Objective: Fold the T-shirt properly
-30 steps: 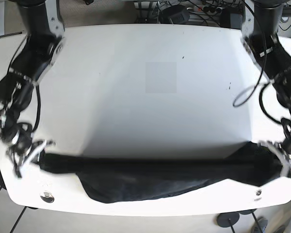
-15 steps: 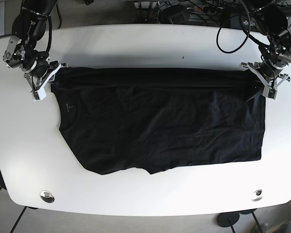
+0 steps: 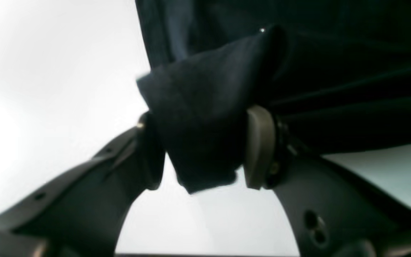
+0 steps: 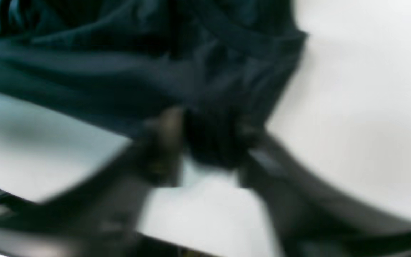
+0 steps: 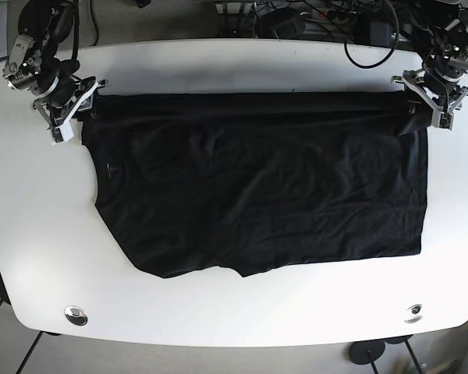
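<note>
Folding looks under way: T-shirt (image 5: 257, 195) lies folded in half lengthwise on the table (image 5: 218, 312), its far edge being released by left gripper (image 5: 433, 105) and right gripper (image 5: 66, 117), jaws opening on cloth.

- A white table (image 5: 242, 312) with rounded corners fills most of the base view.
- Two round metal fittings sit near its lower edge: one at the lower left (image 5: 76, 315), one at the lower right (image 5: 413, 313).
- A tangle of dark cables (image 5: 312, 15) and equipment lies beyond the table's top edge.
- Grey floor (image 5: 0, 343) shows at the lower left corner.
</note>
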`<action>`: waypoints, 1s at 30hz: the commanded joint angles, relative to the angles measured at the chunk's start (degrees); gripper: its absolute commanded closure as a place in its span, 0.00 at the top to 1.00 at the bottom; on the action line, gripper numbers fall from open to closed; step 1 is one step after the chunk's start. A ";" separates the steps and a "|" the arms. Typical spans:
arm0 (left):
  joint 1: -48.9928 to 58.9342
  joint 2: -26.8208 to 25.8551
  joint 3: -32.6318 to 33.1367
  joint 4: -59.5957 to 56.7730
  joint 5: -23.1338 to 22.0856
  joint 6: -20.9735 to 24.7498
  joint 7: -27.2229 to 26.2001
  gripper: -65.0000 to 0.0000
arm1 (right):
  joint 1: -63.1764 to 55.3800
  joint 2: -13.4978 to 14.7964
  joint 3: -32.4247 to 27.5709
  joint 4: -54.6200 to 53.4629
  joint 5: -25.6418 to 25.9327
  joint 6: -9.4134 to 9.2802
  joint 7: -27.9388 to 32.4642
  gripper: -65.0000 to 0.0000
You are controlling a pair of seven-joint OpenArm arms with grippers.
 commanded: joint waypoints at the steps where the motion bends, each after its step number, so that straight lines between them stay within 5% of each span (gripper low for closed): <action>1: 0.99 -1.20 -0.39 4.30 -1.82 0.49 -1.58 0.48 | 0.00 -0.37 1.30 4.06 1.16 0.20 1.09 0.74; 4: 1.17 -1.73 -0.65 7.20 -9.38 0.49 -1.58 0.48 | 3.69 -0.46 2.80 2.57 0.89 0.46 1.27 0.96; 7: 0.56 -3.40 -1.97 7.11 -12.37 0.49 -1.58 0.48 | 11.42 -0.20 2.53 -5.17 0.81 0.55 1.35 0.92; 12: -5.60 -3.31 -1.97 7.03 -7.10 0.49 2.29 0.48 | 28.83 1.74 1.48 -26.97 -1.13 0.64 2.85 0.83; 17: -7.44 -3.23 -2.15 7.03 -6.31 0.49 3.26 0.48 | 43.07 4.81 -8.19 -48.86 -9.83 0.72 17.88 0.82; 23: -7.36 -3.23 -2.24 5.36 -6.31 0.49 3.26 0.48 | 49.75 6.75 -17.25 -67.59 -12.64 0.72 35.20 0.82; 30: -7.71 -3.67 -2.06 1.40 -6.22 0.49 3.08 0.48 | 49.58 4.64 -23.93 -72.16 -12.64 0.46 41.00 0.82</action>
